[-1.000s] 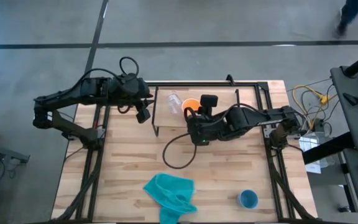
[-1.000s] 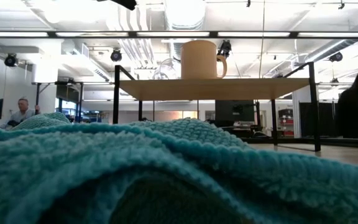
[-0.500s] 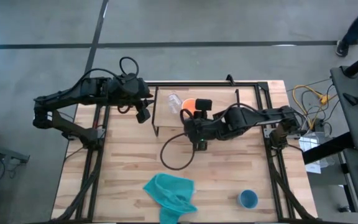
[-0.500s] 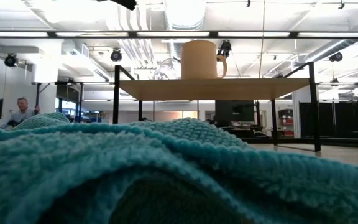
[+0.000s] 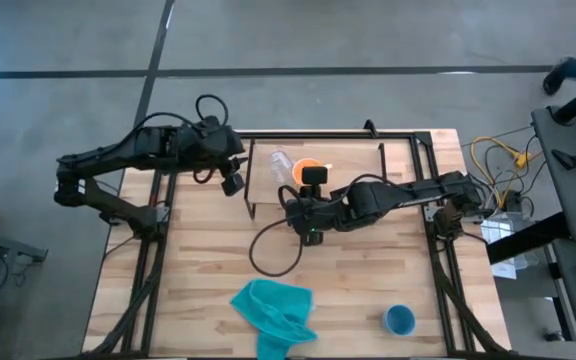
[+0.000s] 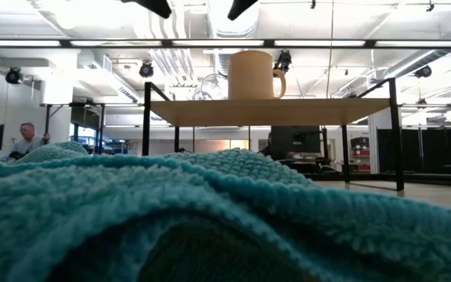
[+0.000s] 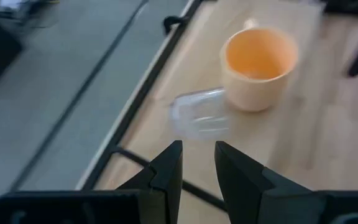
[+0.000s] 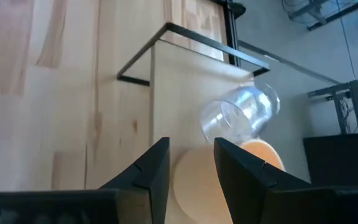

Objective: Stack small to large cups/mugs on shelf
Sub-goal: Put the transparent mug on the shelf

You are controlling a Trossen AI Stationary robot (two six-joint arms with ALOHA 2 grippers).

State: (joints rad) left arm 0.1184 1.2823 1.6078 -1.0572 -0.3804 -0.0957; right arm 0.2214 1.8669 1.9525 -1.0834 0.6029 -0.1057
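The shelf (image 5: 348,180) stands at the table's far side. On it the orange mug (image 5: 308,168) stands upright on its base, and the clear glass cup (image 5: 280,162) lies on its side just left of the mug. The blue cup (image 5: 399,320) stands on the table near the right front corner. My right gripper (image 5: 293,202) is open above the shelf's near edge. In the right wrist view the mug (image 8: 191,180) shows low between its fingers, with the glass (image 8: 241,112) ahead. My left gripper (image 5: 231,184) hovers open off the shelf's left end and looks at the glass (image 7: 197,115) and the mug (image 7: 260,59).
A teal cloth (image 5: 273,310) lies at the table's near edge and fills the low view (image 6: 210,219). A black cable loop (image 5: 273,250) hangs from my right arm over the table's middle. Black frame rails (image 5: 408,135) run along the table's far side. Bare wood lies between the shelf and the cloth.
My right gripper has moved toward the table's left along the shelf's near edge, now level with the mug and glass, and its tip has come into the top of the low view. The cable loop has swung left with it. Mug and glass have stayed put.
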